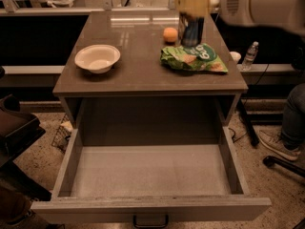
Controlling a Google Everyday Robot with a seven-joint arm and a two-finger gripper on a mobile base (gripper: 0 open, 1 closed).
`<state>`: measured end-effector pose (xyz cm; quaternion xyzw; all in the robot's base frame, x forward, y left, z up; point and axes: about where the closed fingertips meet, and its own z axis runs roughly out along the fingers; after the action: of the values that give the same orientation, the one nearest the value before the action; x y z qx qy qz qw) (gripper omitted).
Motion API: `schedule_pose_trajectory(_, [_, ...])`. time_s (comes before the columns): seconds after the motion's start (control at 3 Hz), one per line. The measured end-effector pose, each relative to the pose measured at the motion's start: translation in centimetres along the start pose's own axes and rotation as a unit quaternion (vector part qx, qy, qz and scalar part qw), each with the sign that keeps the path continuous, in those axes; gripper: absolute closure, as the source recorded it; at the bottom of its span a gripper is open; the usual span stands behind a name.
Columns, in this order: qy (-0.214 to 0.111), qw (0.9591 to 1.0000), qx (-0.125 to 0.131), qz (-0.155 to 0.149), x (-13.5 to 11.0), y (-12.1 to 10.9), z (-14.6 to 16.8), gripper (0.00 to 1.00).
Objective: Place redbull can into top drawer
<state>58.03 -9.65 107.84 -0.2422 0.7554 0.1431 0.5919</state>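
One camera view, looking down at a brown table (138, 75) with its top drawer (70, 162) pulled fully open toward the viewer. The drawer's grey floor is bare, bounded by plain side walls and a front panel with a small dark handle (150, 221), and nothing stands over its opening.

At the upper right, the gripper (193, 1) hangs over the table's far right part on a pale arm (267, 4) that enters from the right. Its fingers grasp the side of the redbull can (190, 31), which is upright, well back from the drawer.

Just beside the can sits an orange (170, 35). A green chip bag (194, 58) lies in front of it, between can and drawer. A white bowl (97, 57) rests on the left. Off the table's right edge are a water bottle (249, 55) and a person's shoe (276, 144).
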Motion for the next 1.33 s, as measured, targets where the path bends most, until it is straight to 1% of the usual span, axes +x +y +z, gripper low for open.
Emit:
schedule_pose_trajectory(0.33, [0.067,0.9969,-0.027,0.029,9.2,1.5,1.4,1.0])
schedule_pose_trajectory(0.67, [0.062,0.9972,-0.029,0.028,8.8,1.7,1.6,1.0])
schedule_pose_trajectory(1.0, [0.055,0.9968,-0.052,0.027,9.8,2.5,1.9,1.0])
schedule_pose_trajectory(1.33, [0.039,0.9941,-0.099,0.024,12.0,4.2,2.3,1.0])
